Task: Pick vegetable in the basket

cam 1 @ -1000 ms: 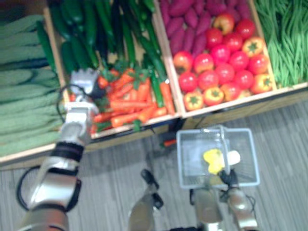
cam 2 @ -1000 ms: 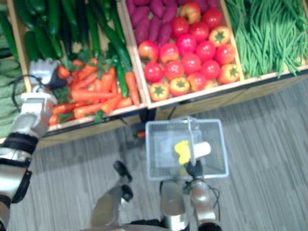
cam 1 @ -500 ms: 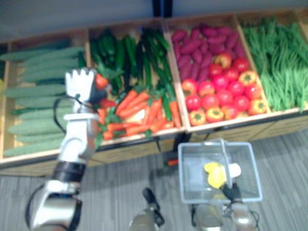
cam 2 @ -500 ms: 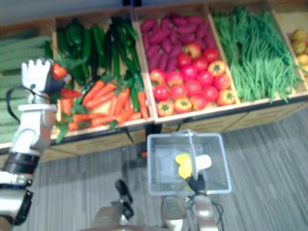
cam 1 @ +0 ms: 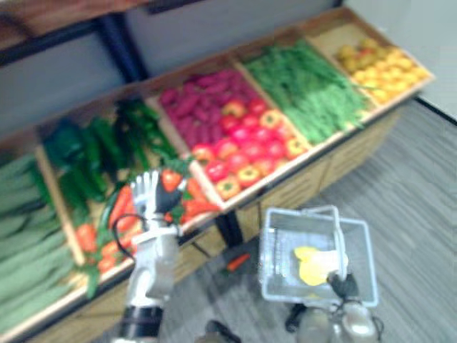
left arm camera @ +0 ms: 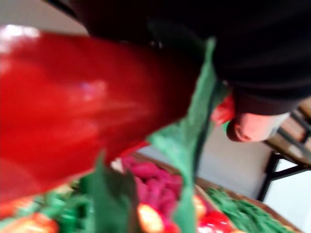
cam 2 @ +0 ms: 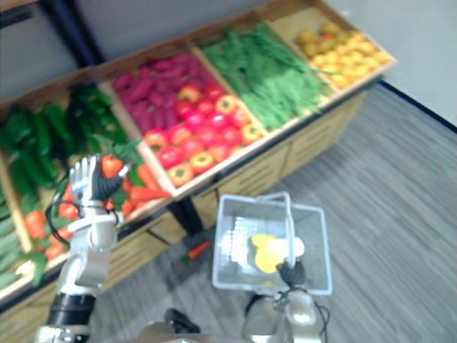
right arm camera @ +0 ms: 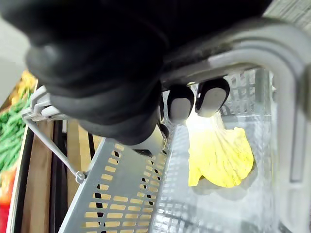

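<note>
My left hand [cam 1: 148, 198] is raised in front of the carrot bin [cam 1: 107, 243], shut on an orange carrot [cam 1: 170, 179] with a green leafy top. Up close the carrot [left arm camera: 73, 111] and its leaves [left arm camera: 194, 126] lie against the hand's dark cover [left arm camera: 252, 39]. My right hand [cam 1: 345, 286] is shut on the handle [right arm camera: 272, 53] of a pale wire basket [cam 1: 270, 246], held low over the floor. A yellow vegetable [cam 2: 263, 253] lies inside the basket, and shows again as a yellow vegetable [right arm camera: 219, 151] past the right hand [right arm camera: 97, 63].
A long wooden stand holds bins of cucumbers [cam 1: 21, 243], dark green vegetables [cam 1: 86, 153], purple sweet potatoes and tomatoes [cam 1: 235, 136], green beans [cam 1: 307, 93] and yellow produce [cam 1: 382, 64]. A small orange piece [cam 1: 239, 261] lies on the grey floor under the stand's edge.
The view has swung, showing more of the stand to the right. My left hand has lifted the carrot up off the pile. The basket stays in my right hand.
</note>
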{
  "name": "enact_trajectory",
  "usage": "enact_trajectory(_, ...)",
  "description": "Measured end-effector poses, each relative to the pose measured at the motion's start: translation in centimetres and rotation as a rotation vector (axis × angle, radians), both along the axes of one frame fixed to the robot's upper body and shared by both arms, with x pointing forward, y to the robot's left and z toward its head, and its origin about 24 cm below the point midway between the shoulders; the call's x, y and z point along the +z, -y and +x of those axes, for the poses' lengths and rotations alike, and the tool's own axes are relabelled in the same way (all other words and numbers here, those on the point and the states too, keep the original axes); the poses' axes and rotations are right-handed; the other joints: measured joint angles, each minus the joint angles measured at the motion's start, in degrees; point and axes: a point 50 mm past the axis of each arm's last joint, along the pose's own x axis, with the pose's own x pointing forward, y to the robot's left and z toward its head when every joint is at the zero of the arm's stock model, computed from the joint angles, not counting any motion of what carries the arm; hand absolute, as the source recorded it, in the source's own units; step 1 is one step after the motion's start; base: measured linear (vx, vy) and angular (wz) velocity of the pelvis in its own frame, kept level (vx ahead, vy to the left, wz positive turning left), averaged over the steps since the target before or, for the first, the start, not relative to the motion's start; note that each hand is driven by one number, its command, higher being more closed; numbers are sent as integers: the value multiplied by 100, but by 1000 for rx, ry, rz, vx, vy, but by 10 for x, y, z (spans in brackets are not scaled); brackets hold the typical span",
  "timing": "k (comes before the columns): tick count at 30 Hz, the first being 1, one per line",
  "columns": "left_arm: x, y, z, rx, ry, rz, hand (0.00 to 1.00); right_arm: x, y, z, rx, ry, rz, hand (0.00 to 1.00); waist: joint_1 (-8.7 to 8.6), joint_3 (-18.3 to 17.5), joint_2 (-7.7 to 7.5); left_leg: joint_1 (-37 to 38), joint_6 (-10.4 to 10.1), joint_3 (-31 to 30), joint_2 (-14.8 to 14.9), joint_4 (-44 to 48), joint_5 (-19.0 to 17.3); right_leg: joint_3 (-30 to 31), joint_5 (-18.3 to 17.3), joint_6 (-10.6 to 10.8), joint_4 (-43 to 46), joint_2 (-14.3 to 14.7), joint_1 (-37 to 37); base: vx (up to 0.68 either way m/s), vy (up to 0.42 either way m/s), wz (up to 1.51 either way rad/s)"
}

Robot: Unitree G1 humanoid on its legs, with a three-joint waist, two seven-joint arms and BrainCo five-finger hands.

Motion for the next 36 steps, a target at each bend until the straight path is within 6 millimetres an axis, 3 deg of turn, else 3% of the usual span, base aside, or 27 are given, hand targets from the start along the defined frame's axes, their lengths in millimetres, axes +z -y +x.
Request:
enact_trajectory(2,-13,15,-6,-29,-9,-113,100,4,5,-4,14,7,-27,100,-109,-68,196,59,-70,136,627,759,-382,321,-223,42,14,422,-94,75,-204,-112)
enact_trajectory(4,-23,27,-12,-59,-30,-207,100,8,6,-7,32,18,-41,100,-161,-113,297,57,333,-89,941,1193,-599,603,-323,-52,18,738,-121,92,-170,-102)
enact_trajectory(5,-30,34,-16,-76,-46,-254,100,11,6,-7,40,30,-44,100,-147,-114,314,-66,823,-741,1152,1644,-439,848,-371,-147,-3,981,-97,104,-233,-118)
enact_trajectory(6,-37,37,-23,-75,-67,-299,100,15,2,-5,57,50,-43,100,-137,-114,336,-436,1074,-1920,1262,2232,-199,1114,-382,-195,-120,1231,-21,128,-237,-131)
enact_trajectory(7,-42,38,-27,-75,-80,-311,100,17,1,-3,70,59,-46,100,-98,-124,354,-562,727,-2515,1136,2358,-404,1314,-382,-201,-176,1279,-14,123,-128,-145)
enact_trajectory(8,-47,44,-32,-92,-99,-322,100,20,0,-1,77,75,-49,100,-21,-139,380,-719,354,-3383,643,2356,-750,1606,-365,-235,-241,1342,-21,206,-20,-158)
enact_trajectory(9,-51,51,-36,-101,-109,-341,100,21,-2,2,80,85,-40,100,40,-158,412,-886,343,-4097,90,2244,-1127,1948,-307,-321,-383,1467,53,226,-14,-140)
enact_trajectory(11,-54,56,-40,-112,-111,-355,100,23,-8,6,101,97,-33,100,98,-163,418,-960,353,-4715,-474,1938,-1379,2371,-260,-366,-484,1606,158,179,7,-127)
enact_trajectory(12,-57,57,-44,-113,-116,-363,100,25,-15,10,128,110,-25,100,240,-168,421,-990,343,-5280,-922,1701,-1473,2783,-237,-339,-518,1712,192,145,39,-157)
enact_trajectory(14,-61,57,-50,-107,-129,-374,100,27,-24,16,168,124,-15,100,403,-203,449,-1162,342,-6124,-1417,1430,-1510,3340,-103,-249,-651,1867,184,191,103,-196)
enact_trajectory(15,-62,58,-52,-111,-133,-403,100,28,-31,20,199,135,-10,100,430,-275,568,-1243,329,-6511,-1574,820,-1076,3721,33,-90,-718,1990,174,173,138,-180)
enact_trajectory(18,-60,70,-51,-163,-131,-415,100,28,-37,22,203,139,8,100,387,-387,418,-1069,405,-6133,-1649,467,-865,4193,213,147,-1040,1930,225,151,158,-93)
enact_trajectory(22,-55,93,-49,-304,-141,-446,100,27,-40,21,189,135,7,100,328,-399,288,-781,514,-5815,-1859,-20,-647,4368,276,242,-1047,1712,153,117,180,-36)
enact_trajectory(24,-56,96,-49,-332,-149,-469,100,27,-44,24,197,124,7,100,342,-397,286,-629,586,-5625,-1867,-163,-596,3966,256,223,-723,1651,1,28,81,-45)
enact_trajectory(25,-55,99,-48,-358,-156,-490,100,27,-50,25,220,123,6,100,320,-373,229,-498,643,-5470,-1916,-230,-558,3250,17,7,-287,1468,-125,4,47,-35)
enact_trajectory(27,-55,100,-48,-379,-165,-512,100,27,-60,25,258,120,3,100,327,-306,56,-259,645,-5354,-2102,-258,-563,2692,-387,9,176,1146,-144,-26,8,-21)
enact_trajectory(31,-56,104,-50,-415,-173,-571,100,35,-74,37,325,163,2,100,439,-349,100,-338,705,-5120,-1917,-385,-643,2819,-244,112,-579,1459,-37,-52,-4,-36)
enact_trajectory(33,-63,106,-54,-430,-215,-589,100,38,-82,39,351,176,16,100,511,-380,-36,-344,724,-4939,-1838,-472,-659,2802,83,75,-935,1546,31,-25,-18,-49)
enact_trajectory(36,-78,116,-58,-465,-303,-590,100,38,-82,36,351,173,29,100,480,-402,-48,-337,715,-4908,-1822,-477,-661,2805,350,76,-1225,1588,148,29,9,-14)
